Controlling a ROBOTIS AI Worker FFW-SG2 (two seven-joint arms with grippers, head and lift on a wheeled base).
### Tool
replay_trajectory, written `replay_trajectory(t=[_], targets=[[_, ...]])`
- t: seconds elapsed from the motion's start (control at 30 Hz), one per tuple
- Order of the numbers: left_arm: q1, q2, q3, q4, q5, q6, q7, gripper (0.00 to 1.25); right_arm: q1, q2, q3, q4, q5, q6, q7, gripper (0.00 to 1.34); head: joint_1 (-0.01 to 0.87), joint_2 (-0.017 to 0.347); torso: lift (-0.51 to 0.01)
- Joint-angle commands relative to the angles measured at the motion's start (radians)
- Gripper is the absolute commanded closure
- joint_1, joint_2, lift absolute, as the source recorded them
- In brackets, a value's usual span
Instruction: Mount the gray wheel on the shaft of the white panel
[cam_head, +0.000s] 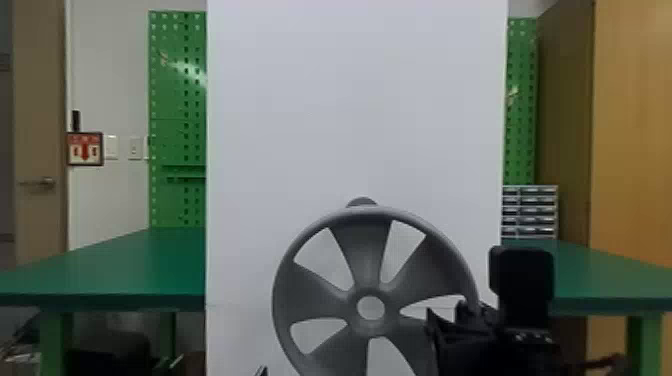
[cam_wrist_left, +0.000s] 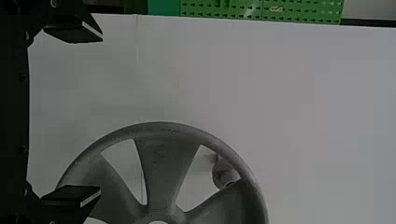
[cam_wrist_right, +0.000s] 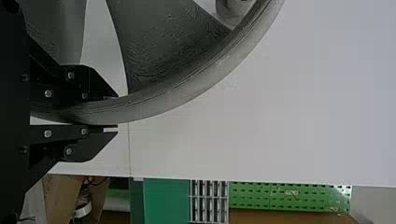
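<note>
Arrow sign on wall, print seemingly illegible

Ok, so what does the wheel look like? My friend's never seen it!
A tall white panel stands before a green table. Low in front of the panel is the wheel, its rim in the right gripper. It's big and round, with wide spokes and a middle hole; the gray shaft behind is a little knob.

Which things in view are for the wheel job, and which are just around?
Job:
- gray wheel, rim held in the right tool
- white panel
- shaft on the panel, partly behind the wheel
- left tool, open, holding nothing

Just around:
- green table
- green pegboard
- small drawers
- wall sign
</note>
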Motion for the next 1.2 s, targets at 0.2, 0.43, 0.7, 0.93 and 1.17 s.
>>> replay_trajectory(t=[0.2,0.43,0.7,0.93,1.17], targets=[[-0.008,0.012,-0.015,0.0,0.004,0.012,0.01,0.13,-0.098,0.004,0.006,-0.007,-0.095,0.052,-0.086,1.17,0.034,0.031,-0.491],[-0.014,0.017,-0.025,0.0,0.005,0.017,0.015,0.13,-0.15,0.001,-0.006,-0.005,-0.205,0.078,-0.171,1.17,0.034,0.031,-0.491],[-0.017,0.022,-0.032,0.002,0.004,0.019,0.019,0.13,-0.199,0.001,-0.032,-0.004,-0.348,0.102,-0.26,1.17,0.034,0.031,-0.491],[-0.02,0.025,-0.037,0.003,0.004,0.019,0.019,0.13,-0.219,0.002,-0.061,0.003,-0.421,0.101,-0.261,1.17,0.034,0.031,-0.491],[-0.025,0.025,-0.042,0.006,0.004,0.019,0.021,0.13,-0.241,-0.001,-0.092,0.021,-0.492,0.096,-0.261,1.17,0.034,0.031,-0.491]])
